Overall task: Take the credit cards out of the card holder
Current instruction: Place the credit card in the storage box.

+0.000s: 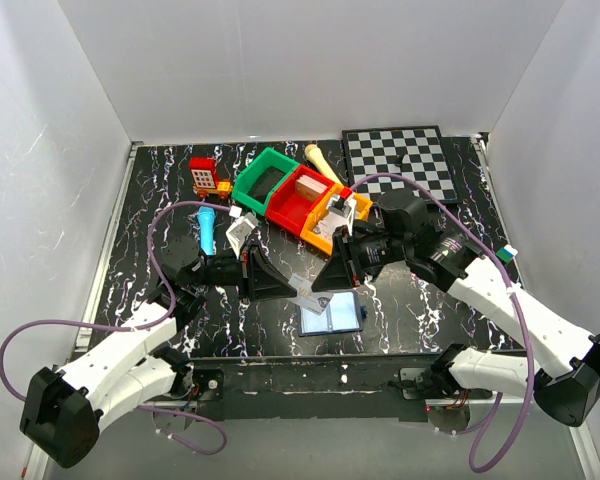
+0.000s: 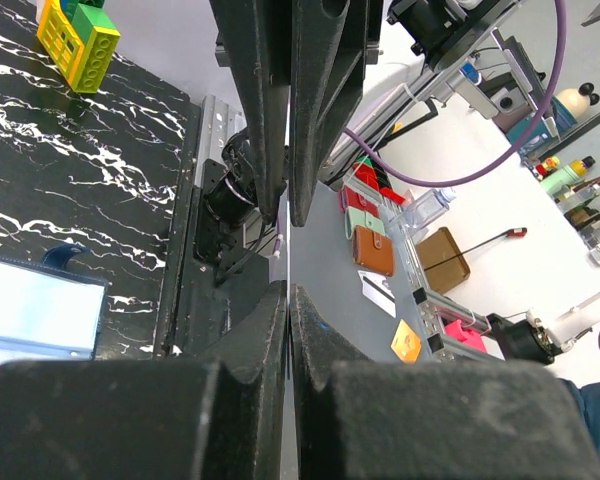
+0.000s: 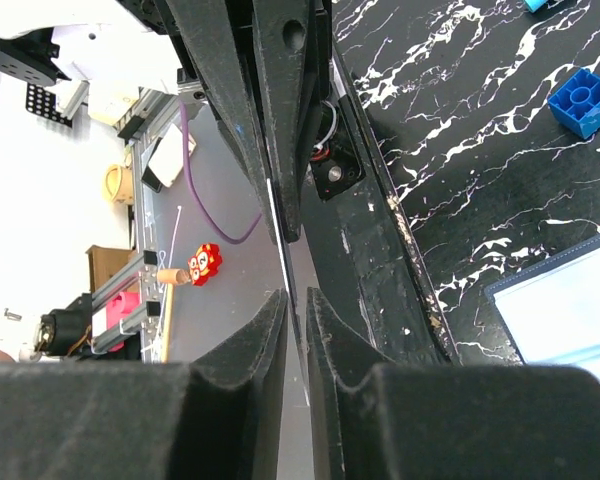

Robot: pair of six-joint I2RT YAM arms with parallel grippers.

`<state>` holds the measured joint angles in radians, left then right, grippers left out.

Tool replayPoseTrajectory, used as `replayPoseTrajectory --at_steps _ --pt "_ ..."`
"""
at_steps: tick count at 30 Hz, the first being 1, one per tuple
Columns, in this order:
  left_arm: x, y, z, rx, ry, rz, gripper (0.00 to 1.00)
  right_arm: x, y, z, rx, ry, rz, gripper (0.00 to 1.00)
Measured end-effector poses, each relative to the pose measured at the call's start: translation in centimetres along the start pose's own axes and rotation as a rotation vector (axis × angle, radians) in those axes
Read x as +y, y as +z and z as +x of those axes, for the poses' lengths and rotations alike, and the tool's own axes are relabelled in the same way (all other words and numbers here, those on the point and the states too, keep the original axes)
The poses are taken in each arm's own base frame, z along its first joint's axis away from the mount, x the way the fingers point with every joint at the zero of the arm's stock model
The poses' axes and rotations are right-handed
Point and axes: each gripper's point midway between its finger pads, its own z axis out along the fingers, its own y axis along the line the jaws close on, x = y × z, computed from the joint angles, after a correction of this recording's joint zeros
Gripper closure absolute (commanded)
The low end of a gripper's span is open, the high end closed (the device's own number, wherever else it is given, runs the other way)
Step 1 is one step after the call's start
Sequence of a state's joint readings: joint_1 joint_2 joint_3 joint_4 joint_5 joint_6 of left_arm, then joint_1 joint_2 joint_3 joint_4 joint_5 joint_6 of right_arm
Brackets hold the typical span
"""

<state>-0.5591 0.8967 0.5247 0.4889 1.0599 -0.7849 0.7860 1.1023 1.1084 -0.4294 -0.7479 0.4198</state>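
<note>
The card holder (image 1: 332,315) lies open on the black marbled table, pale inner panels up, near the front edge. It also shows in the left wrist view (image 2: 35,315) and the right wrist view (image 3: 570,300). Both grippers meet tip to tip just above and left of it, with a thin pale card (image 1: 305,292) between them. My left gripper (image 1: 288,290) (image 2: 289,300) is shut on the card (image 2: 289,262), seen edge-on. My right gripper (image 1: 318,283) (image 3: 297,305) straddles the same card (image 3: 285,250) with its jaws a narrow gap apart, wider than the card.
Green (image 1: 263,180), red (image 1: 300,200) and orange (image 1: 335,225) bins stand in a row behind the grippers. A chessboard (image 1: 400,160) lies at the back right. A red-yellow block toy (image 1: 208,177) and a light blue object (image 1: 208,228) sit at the left. A blue cube (image 3: 583,100) lies near the holder.
</note>
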Motion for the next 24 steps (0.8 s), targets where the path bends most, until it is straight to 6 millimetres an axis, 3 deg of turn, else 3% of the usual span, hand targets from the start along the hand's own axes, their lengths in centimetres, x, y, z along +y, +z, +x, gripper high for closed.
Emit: replayPoseTrajectory --at_steps 4,16,19,22,24 --pt "0.03 0.00 0.03 0.001 -0.003 -0.001 1.00 0.09 0.08 -0.25 -0.010 -0.007 -0.006 0.72" --pt "0.00 -0.01 0.07 0.003 -0.003 0.000 1.00 0.01 0.23 -0.39 -0.019 -0.002 -0.008 0.72" --pt "0.00 -0.01 0.07 0.003 -0.003 0.001 1.00 0.01 0.24 -0.39 -0.020 0.000 -0.008 0.78" --pt "0.01 -0.01 0.07 0.003 -0.003 0.000 1.00 0.02 0.25 -0.41 -0.021 -0.001 -0.010 0.99" --pt "0.05 -0.02 0.13 0.004 -0.007 -0.001 1.00 0.11 0.27 -0.45 -0.022 -0.003 -0.016 0.99"
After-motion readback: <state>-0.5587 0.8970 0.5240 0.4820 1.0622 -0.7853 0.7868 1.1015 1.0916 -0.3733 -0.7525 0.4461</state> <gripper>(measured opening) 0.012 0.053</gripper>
